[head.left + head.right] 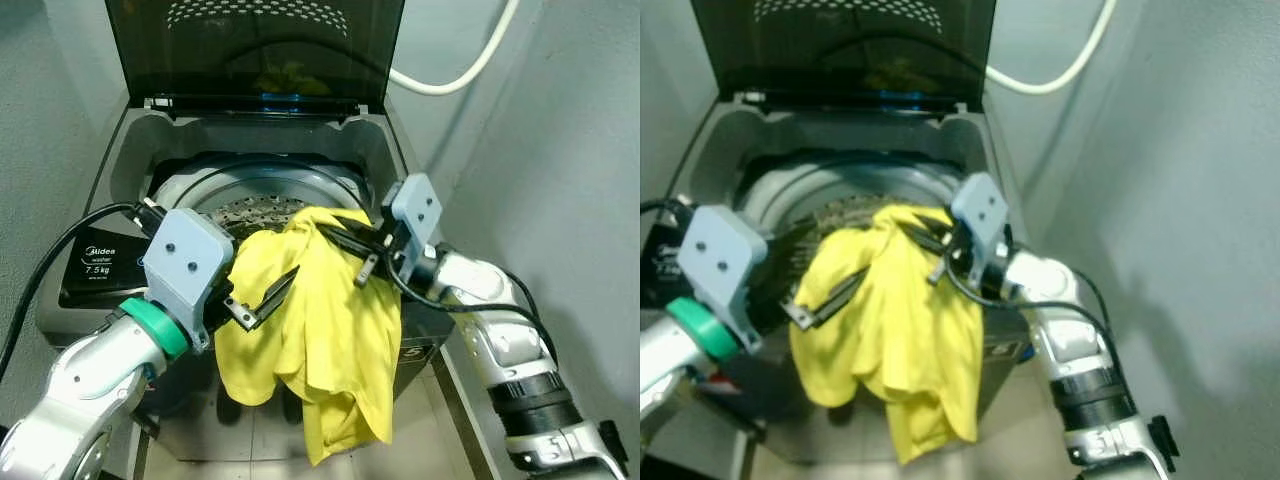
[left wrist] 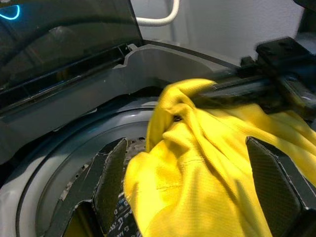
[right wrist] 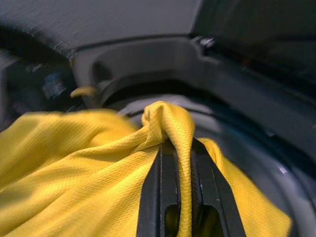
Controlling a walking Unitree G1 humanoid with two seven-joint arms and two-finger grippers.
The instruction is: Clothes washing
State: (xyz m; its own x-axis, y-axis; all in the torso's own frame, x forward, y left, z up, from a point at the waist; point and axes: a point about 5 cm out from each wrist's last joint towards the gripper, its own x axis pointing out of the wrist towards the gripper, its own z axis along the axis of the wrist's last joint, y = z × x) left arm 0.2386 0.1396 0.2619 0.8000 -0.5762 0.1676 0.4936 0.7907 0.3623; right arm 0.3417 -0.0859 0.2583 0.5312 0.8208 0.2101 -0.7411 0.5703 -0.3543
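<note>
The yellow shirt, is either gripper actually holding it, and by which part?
Yes. The right gripper is shut on the yellow shirt, pinching a bunched fold at its top over the drum. The left gripper is open around the cloth.

The washing machine's (image 1: pixel 130 160) raised lid (image 1: pixel 255 45) leaves its drum mouth (image 1: pixel 240 200) open at the back and left, while a yellow garment (image 1: pixel 320 310) drapes over the front rim, pinched by the right gripper (image 1: pixel 345 243); a hose (image 1: pixel 455 70) hangs behind.

There is one washer (image 1: pixel 120 165) with one raised lid (image 1: pixel 255 45), and one yellow shirt (image 1: pixel 320 320). Two grippers show, left (image 1: pixel 262 300) and right (image 1: pixel 345 245). One white hose (image 1: pixel 460 70) runs along the wall.
</note>
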